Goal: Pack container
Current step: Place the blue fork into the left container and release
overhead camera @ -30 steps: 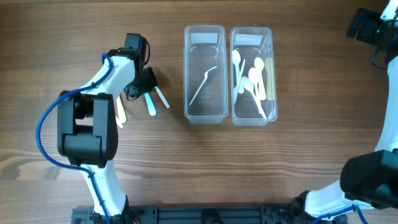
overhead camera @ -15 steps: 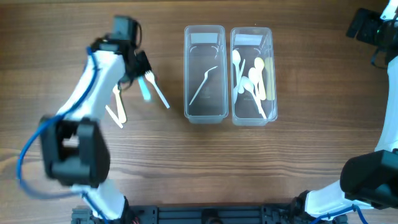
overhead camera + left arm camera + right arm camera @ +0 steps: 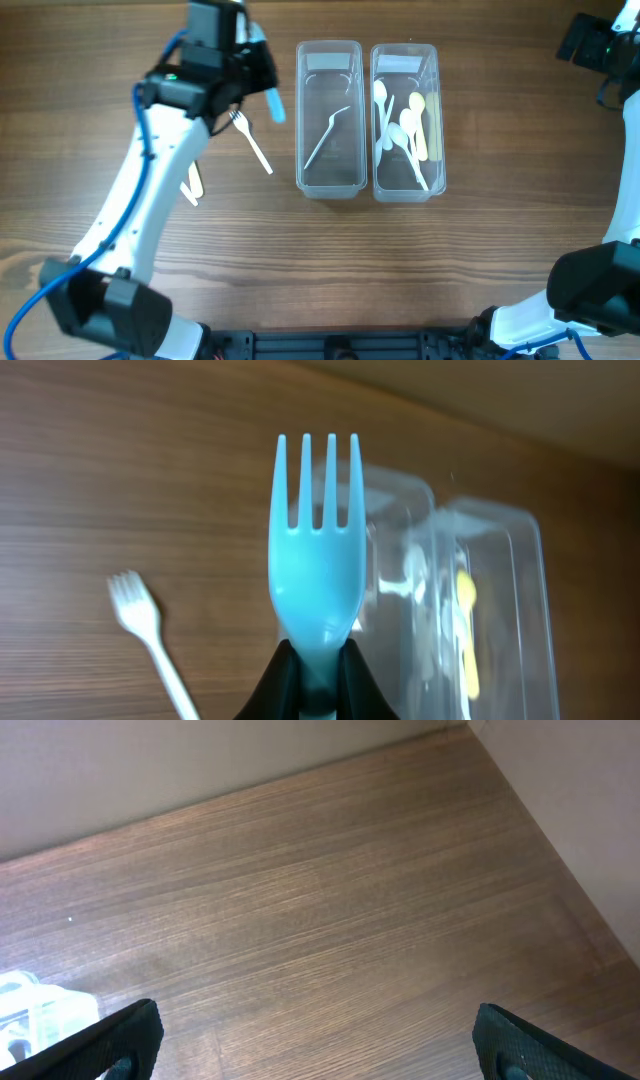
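My left gripper [image 3: 258, 62] is shut on a light blue plastic fork [image 3: 272, 100], held in the air just left of the left clear container [image 3: 328, 185]. In the left wrist view the blue fork [image 3: 318, 560] stands tines up between my fingers [image 3: 318, 678]. The left container holds one white fork [image 3: 326, 138]. The right clear container [image 3: 405, 192] holds several white spoons [image 3: 398, 128] and a yellow utensil [image 3: 434, 125]. A white fork [image 3: 250, 141] lies on the table and also shows in the left wrist view [image 3: 150, 640]. My right gripper [image 3: 310, 1040] is open and empty over bare wood at the far right.
A pale utensil [image 3: 192, 182] lies on the table left of the white fork, partly under my left arm. The right arm [image 3: 600, 45] sits at the top right corner, away from the containers.
My left gripper has lifted the blue fork off the table and carried it up and to the right, toward the left container. The white fork stayed on the table. The right arm has not moved.
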You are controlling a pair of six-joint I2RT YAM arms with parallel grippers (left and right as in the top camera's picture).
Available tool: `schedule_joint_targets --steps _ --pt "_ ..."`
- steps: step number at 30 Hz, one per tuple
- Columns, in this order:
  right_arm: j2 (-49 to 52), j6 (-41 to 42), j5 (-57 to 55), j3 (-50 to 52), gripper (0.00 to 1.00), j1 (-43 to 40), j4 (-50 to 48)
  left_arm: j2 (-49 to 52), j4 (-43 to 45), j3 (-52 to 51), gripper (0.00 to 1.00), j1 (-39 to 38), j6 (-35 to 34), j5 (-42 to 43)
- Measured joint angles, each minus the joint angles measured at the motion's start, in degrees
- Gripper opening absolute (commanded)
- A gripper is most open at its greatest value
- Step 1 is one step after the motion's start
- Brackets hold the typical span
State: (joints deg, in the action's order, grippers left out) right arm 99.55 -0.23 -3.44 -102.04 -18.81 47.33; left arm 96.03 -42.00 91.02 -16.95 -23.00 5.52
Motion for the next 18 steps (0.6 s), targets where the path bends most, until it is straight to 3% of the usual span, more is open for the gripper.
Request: schedule_joint_targets --steps 7,14,15,16,18 --pt "0.00 0.00 0.00 0.00 1.00 0.00 0.00 7.65 2.40 0.00 0.11 -7.21 2.16 0.59" --pt "0.00 0.00 0.00 0.00 1.00 0.00 0.00 14.32 3.08 0.00 0.09 -9.57 3.39 0.63" --pt "0.00 0.00 0.00 0.00 1.00 0.00 0.00 15.12 3.13 0.00 0.14 -9.60 3.43 0.61" --pt "0.00 0.00 0.00 0.00 1.00 0.00 0.00 15.65 3.10 0.00 0.28 -9.57 3.43 0.61" --pt "0.00 0.00 0.00 0.00 1.00 0.00 0.00 16.63 3.30 -0.02 0.42 -9.57 3.74 0.61"
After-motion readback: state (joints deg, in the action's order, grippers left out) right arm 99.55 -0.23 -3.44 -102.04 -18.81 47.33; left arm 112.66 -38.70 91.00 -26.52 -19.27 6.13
